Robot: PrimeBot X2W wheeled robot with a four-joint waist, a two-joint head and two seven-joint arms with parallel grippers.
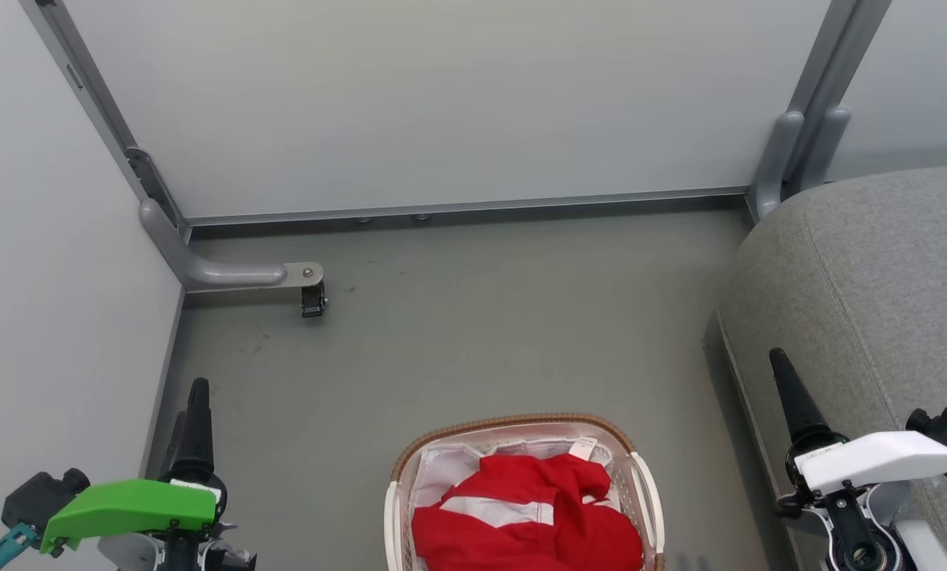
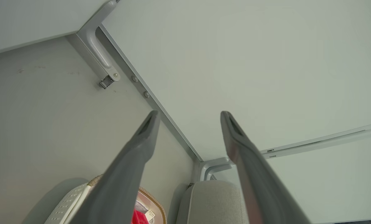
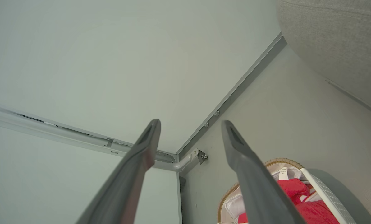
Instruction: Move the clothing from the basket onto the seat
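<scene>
Grey floor runs to pale wall panels, with one caster at the far left. One basket stands on the floor at the near middle. It holds one red jersey, bunched on a white liner. One grey seat sits to the right, near the basket. The left fingers are spread apart with nothing between them, near left of the basket. The right fingers are spread the same way, over the seat's edge.
</scene>
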